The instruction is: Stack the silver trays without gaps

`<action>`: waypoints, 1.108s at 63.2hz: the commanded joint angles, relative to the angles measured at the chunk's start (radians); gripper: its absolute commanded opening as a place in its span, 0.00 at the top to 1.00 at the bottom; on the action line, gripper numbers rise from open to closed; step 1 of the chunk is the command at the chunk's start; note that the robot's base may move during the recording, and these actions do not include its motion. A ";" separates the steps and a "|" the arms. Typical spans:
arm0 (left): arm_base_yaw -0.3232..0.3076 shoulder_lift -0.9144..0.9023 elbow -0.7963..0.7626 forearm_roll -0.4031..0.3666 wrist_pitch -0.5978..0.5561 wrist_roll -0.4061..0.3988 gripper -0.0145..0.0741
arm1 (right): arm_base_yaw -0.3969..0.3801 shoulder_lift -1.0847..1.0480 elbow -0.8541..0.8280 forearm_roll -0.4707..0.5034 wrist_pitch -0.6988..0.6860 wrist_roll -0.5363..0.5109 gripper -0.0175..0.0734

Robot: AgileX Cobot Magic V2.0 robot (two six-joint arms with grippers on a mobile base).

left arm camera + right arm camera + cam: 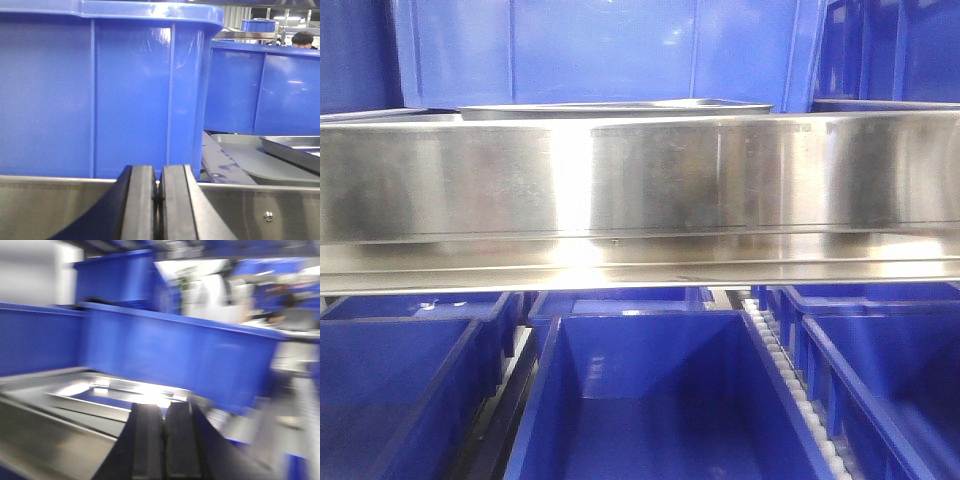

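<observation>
Clearly, both arms sit low behind the brushed-steel rail (640,180), probably parked before reaching. The left end effector (158,200) has its pads pressed together on nothing; the right end effector (163,440) looks likewise closed and empty, though that view is blurred. A silver tray (295,150) lies beyond the rail, right of the tall blue bin (100,90); another (115,392) gleams ahead of the right arm. Bin walls crowd the far side, so open room lies mostly above the trays.
</observation>
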 commanded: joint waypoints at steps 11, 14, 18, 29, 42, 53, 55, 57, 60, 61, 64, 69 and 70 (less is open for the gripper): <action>0.003 -0.006 -0.002 -0.007 -0.022 0.001 0.83 | -0.156 -0.146 0.131 0.032 0.057 -0.007 0.88; 0.003 -0.006 -0.002 -0.007 -0.022 0.001 0.83 | -0.161 -0.146 0.131 0.035 0.095 -0.007 0.88; 0.003 -0.006 -0.002 -0.007 -0.022 0.001 0.83 | -0.166 -0.146 0.131 0.036 0.102 -0.011 0.88; 0.003 -0.006 -0.002 -0.007 -0.022 0.001 0.83 | -0.168 -0.146 0.131 0.032 0.120 -0.011 0.88; 0.003 -0.006 -0.002 -0.007 -0.022 0.001 0.83 | -0.168 -0.146 0.131 0.032 0.120 -0.011 0.88; 0.003 -0.006 -0.002 -0.007 -0.022 0.001 0.83 | -0.168 -0.146 0.131 0.032 0.149 -0.011 0.88; 0.003 -0.006 -0.002 -0.007 -0.022 0.001 0.83 | -0.168 -0.146 0.131 0.032 0.149 -0.011 0.88; 0.003 -0.006 -0.002 -0.007 -0.022 0.001 0.83 | -0.168 -0.146 0.131 0.032 0.149 -0.011 0.88; 0.003 -0.006 -0.002 -0.007 -0.022 0.001 0.83 | -0.168 -0.146 0.131 0.032 0.149 -0.011 0.88; 0.003 -0.006 -0.002 -0.007 -0.022 0.001 0.83 | -0.168 -0.146 0.131 0.032 0.149 -0.011 0.88; 0.003 -0.006 -0.002 -0.007 -0.022 0.001 0.83 | -0.168 -0.146 0.131 0.032 0.145 -0.011 0.88; 0.003 -0.006 -0.002 -0.007 -0.022 0.001 0.83 | -0.168 -0.146 0.131 0.087 0.155 -0.060 0.88; 0.003 -0.006 -0.002 -0.007 -0.022 0.001 0.83 | -0.168 -0.146 0.131 0.136 0.166 -0.104 0.88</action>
